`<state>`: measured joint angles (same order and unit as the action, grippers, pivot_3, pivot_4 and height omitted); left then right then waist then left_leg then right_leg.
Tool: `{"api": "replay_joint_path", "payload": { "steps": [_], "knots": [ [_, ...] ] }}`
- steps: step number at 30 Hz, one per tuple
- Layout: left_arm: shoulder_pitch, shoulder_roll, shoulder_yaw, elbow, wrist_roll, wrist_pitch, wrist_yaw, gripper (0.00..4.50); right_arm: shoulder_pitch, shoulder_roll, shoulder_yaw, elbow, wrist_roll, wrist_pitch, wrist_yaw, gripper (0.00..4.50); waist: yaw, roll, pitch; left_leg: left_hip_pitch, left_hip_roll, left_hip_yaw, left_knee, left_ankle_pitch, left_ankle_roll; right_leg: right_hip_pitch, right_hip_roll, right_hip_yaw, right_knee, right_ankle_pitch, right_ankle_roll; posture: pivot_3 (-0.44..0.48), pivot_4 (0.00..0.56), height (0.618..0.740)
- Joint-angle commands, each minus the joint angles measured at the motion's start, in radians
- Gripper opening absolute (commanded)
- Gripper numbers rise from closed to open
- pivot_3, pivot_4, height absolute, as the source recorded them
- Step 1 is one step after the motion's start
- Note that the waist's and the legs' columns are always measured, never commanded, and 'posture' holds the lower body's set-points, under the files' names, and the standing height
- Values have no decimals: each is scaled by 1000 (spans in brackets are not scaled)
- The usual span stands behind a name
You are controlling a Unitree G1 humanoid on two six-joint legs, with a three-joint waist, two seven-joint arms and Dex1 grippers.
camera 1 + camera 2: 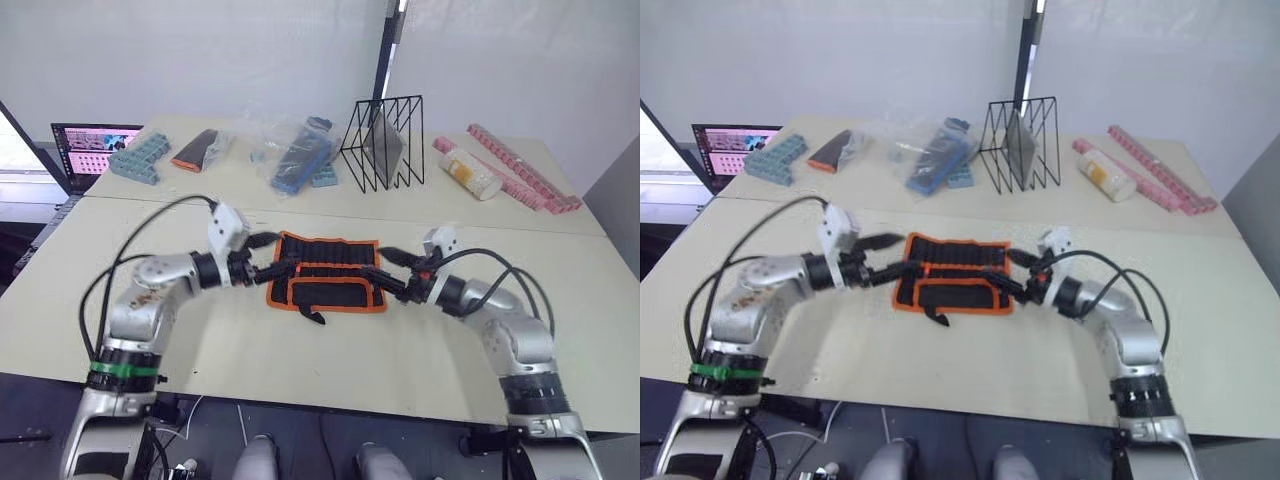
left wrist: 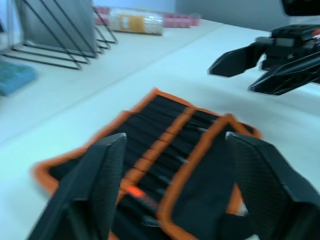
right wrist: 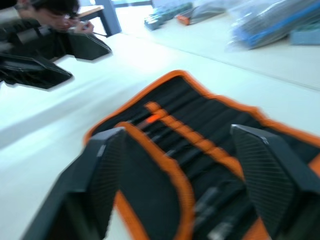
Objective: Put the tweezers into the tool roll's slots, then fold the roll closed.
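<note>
The tool roll (image 1: 325, 272) lies unrolled in the middle of the near table, black with orange edging, its near flap folded up over the lower part and its black strap (image 1: 312, 316) trailing toward me. Slim dark tweezers (image 3: 208, 197) sit in the slots (image 2: 161, 137), blurred. My left gripper (image 1: 272, 256) is open at the roll's left edge, just above it, with nothing held. My right gripper (image 1: 388, 266) is open at the roll's right edge, also holding nothing. In each wrist view the roll (image 3: 200, 125) lies between the spread fingers (image 2: 102, 180).
On the far table stand a black wire rack (image 1: 385, 140), a clear bag of blue items (image 1: 300, 152), a black-and-orange pouch (image 1: 195, 148), teal blocks (image 1: 140, 158), a bottle (image 1: 468, 172) and pink strips (image 1: 520, 170). A laptop (image 1: 90, 150) sits far left. A person (image 3: 50, 7) is behind.
</note>
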<state>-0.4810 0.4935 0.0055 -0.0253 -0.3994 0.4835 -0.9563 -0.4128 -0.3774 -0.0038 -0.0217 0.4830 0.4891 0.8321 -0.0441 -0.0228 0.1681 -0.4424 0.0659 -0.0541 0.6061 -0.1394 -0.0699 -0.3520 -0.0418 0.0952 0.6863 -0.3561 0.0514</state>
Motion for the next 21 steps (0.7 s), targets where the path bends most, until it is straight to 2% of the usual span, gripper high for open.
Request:
{"api": "replay_joint_path", "payload": {
  "steps": [1, 7, 8, 17, 21],
  "knots": [
    [19, -39, -27, -48, -11, 46, 59, 2024, 24, 36, 54, -76, -21, -11, -34, 2262, 1, 0, 0, 0, 0, 0, 0, 0, 0, 0, 0, 0, 0, 0, 0, 0, 150, 734],
    [-4, -129, -55, 91, 26, 17, 117, 24, 56, 84, 126, -36, -103, -75, -79, 186, 4, 0, 0, 0, -1, 0, 1, 0, 0, 0, 0, 0, -1, 0, 0, 0, 150, 734],
    [-10, -133, -68, 113, 44, -1, 119, 0, 53, 90, 133, -14, -128, -101, -91, 16, 3, 0, 0, 0, -1, 0, 1, 0, 0, 0, 0, 0, -1, 0, 0, 0, 150, 734],
    [-36, -185, -121, 264, 133, -97, 150, 0, 6, 146, 171, 152, -257, -234, -147, 16, 3, 0, 0, 0, 0, 0, 0, 0, 0, 0, 0, 0, -1, 0, 0, 0, 150, 734],
    [-47, -195, -107, 331, 144, -132, 159, 0, -3, 158, 153, 227, -295, -283, -194, 16, 4, 0, 0, 0, -1, 0, 0, 0, 0, 0, 0, 0, -1, 0, 0, 0, 150, 734]
  ]
}}
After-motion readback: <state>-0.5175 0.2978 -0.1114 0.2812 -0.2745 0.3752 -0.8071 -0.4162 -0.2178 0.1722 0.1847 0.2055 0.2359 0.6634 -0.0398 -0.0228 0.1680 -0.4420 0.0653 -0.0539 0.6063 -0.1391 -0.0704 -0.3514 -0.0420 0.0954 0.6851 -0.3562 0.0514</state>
